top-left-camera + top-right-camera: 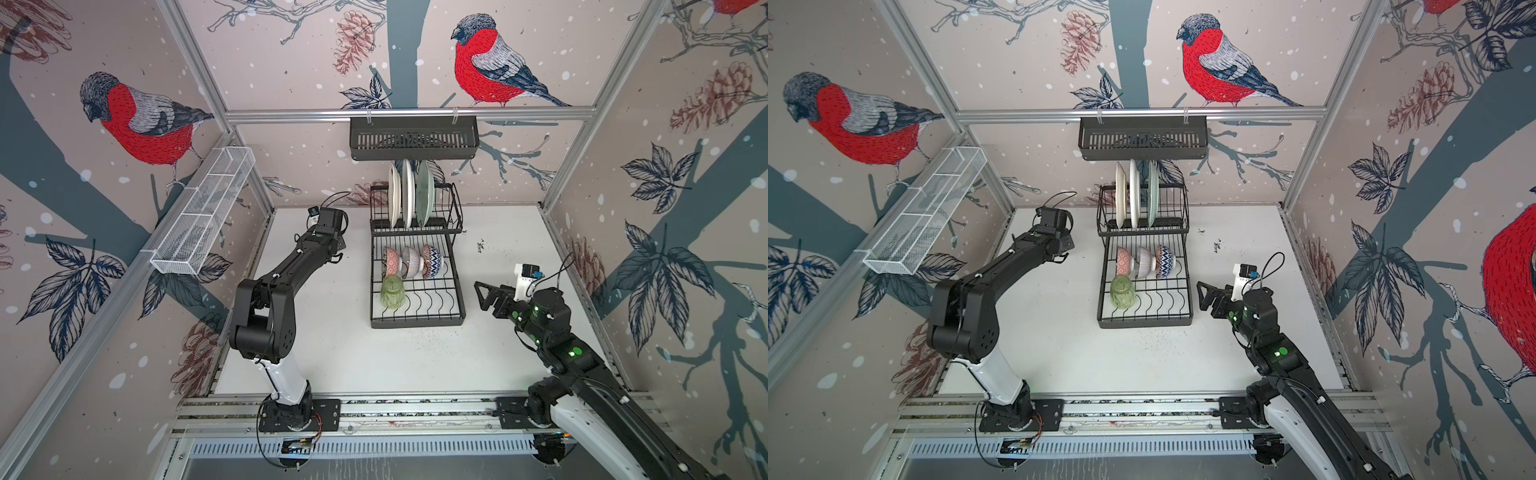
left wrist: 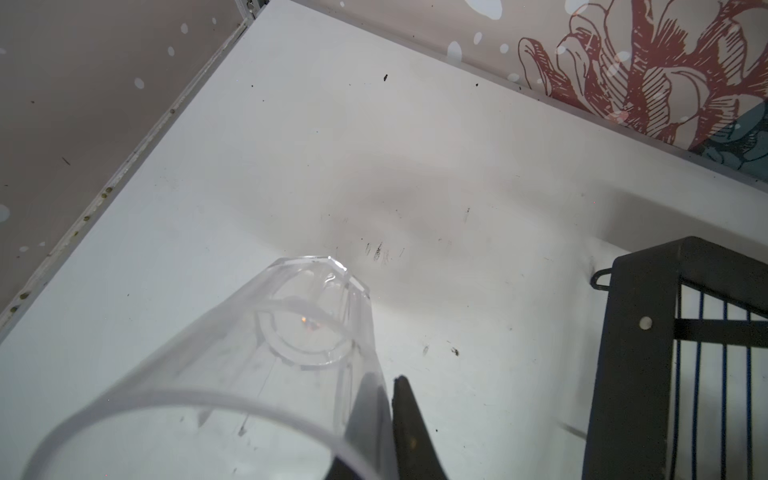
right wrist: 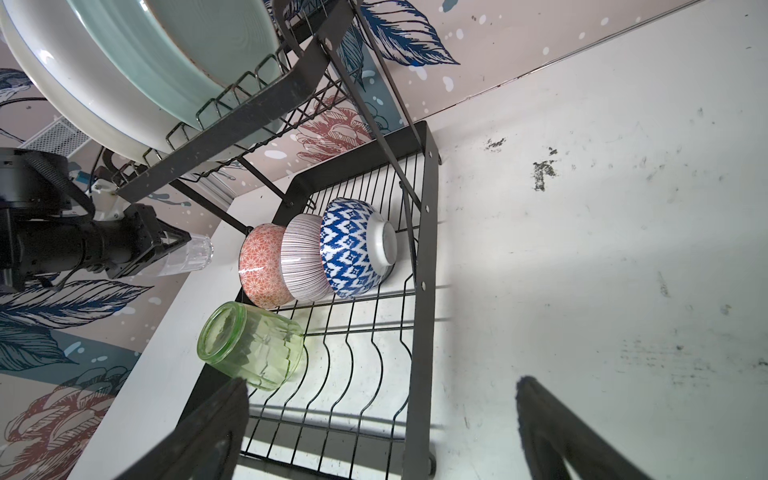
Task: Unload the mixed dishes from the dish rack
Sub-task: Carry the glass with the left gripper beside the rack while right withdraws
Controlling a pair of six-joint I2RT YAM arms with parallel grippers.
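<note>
Left gripper (image 3: 183, 243) is clamped on the wall of a clear faceted drinking glass (image 3: 196, 254), held tilted just beside the black two-level wire dish rack (image 1: 457, 318). Whether its base touches the white counter (image 1: 374, 365) I cannot tell. Both top views hide this grip under the arm's wrist; only the wrist views show it. Right gripper (image 1: 480, 296) hangs spread wide near the rack's right side, touching nothing. A cream plate (image 1: 393, 195), white plate (image 1: 408, 193) and pale green plate (image 1: 424, 193) stand on the upper level, close beneath a slotted black shelf basket (image 1: 413, 143). On the lower level three small patterned bowls (image 3: 301, 257) lean together beside a green ribbed glass (image 3: 257, 345) standing upside down.
</note>
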